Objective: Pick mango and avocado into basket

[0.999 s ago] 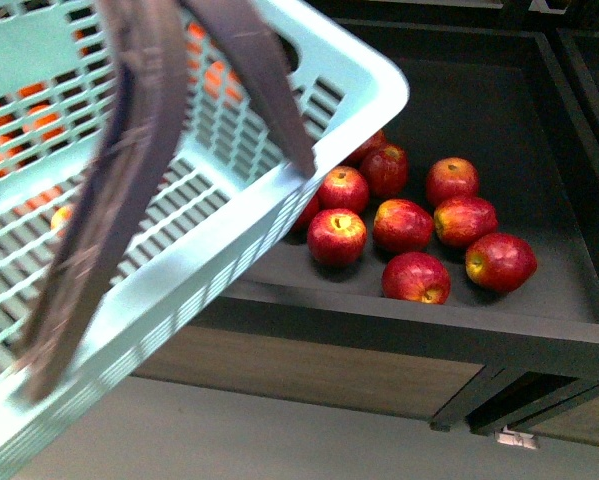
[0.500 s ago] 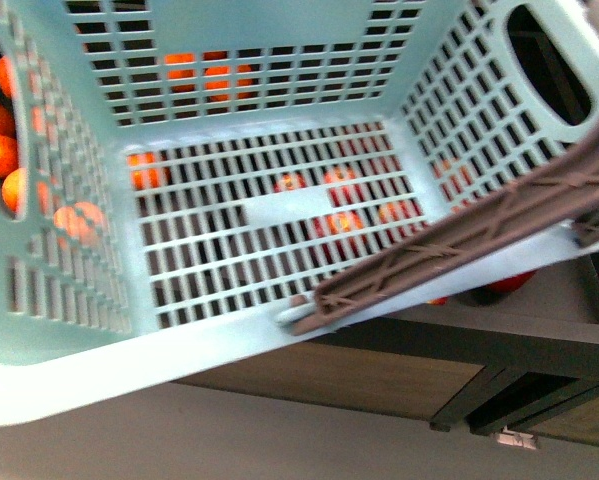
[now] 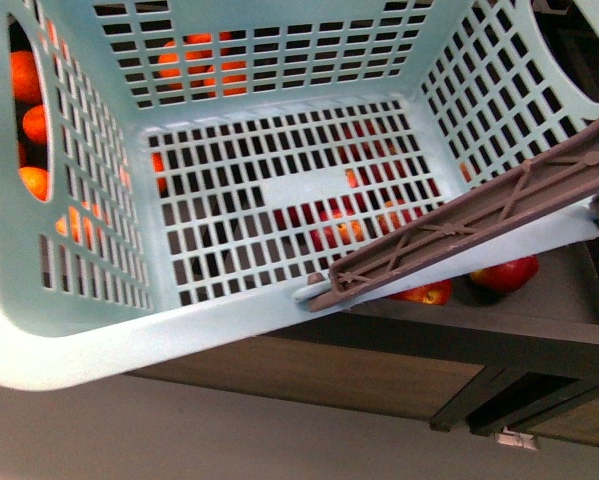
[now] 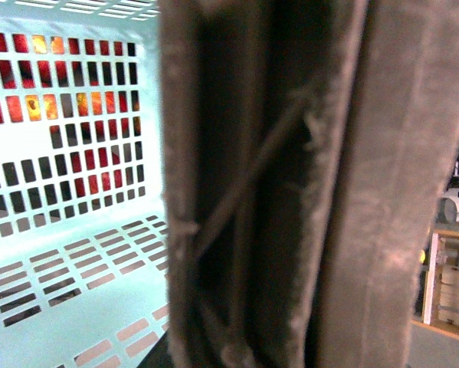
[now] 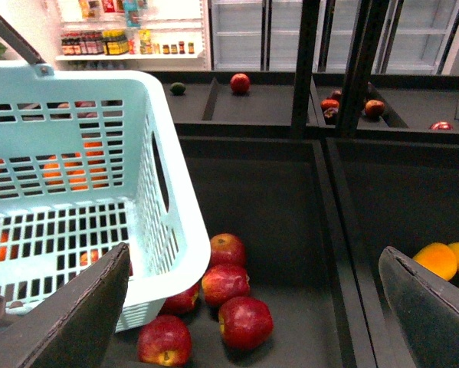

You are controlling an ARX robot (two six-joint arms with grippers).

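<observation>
We see the basket (image 3: 229,320) tilted over the bin (image 5: 290,199), with apples (image 5: 225,284) showing through its slotted floor.
Right hand (image 5: 254,253) is released, fingers wide apart above the apples. We can't tell the left hand's grip: the brown handle (image 4: 290,192) fills its camera. The avocado (image 5: 178,88) sits on the far shelf (image 5: 275,103).

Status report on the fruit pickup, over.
Right hand open, empty. Left hand unseen; handle fills its camera. Basket empty, above apples.
</observation>
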